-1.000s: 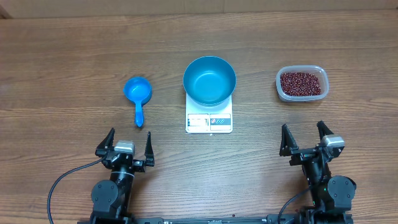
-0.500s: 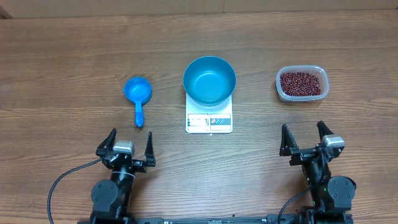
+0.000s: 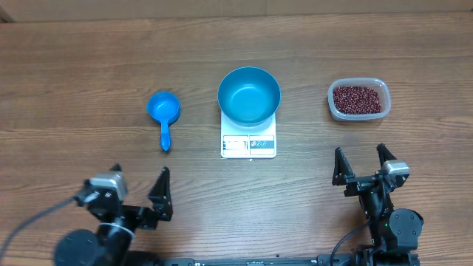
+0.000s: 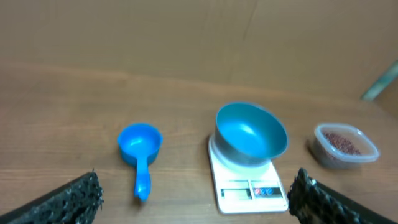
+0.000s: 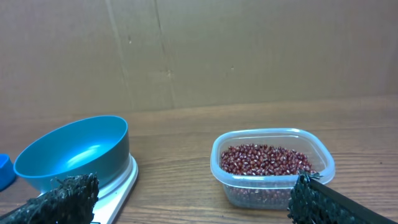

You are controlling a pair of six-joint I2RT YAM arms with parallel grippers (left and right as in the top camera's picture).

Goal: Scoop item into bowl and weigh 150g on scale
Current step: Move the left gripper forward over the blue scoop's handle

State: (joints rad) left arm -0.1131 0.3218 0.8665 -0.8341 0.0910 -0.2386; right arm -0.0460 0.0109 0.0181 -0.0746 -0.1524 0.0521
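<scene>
At the near edge of the worktop, the left arm and right arm are sitting, both with jaws gaping apart, empty. The bowl is resting on the scale, centre; the beans are lying in the tub, right.

Wide strips of bare wooden desk separate the small blue plastic scoop, the deep blue bowl atop the white square scale, and the clear plastic tub of red-brown beans.

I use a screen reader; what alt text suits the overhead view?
An empty blue bowl sits on a white scale, blue scoop to its left, tub of red beans to its right. The left gripper and right gripper stand open, empty.
</scene>
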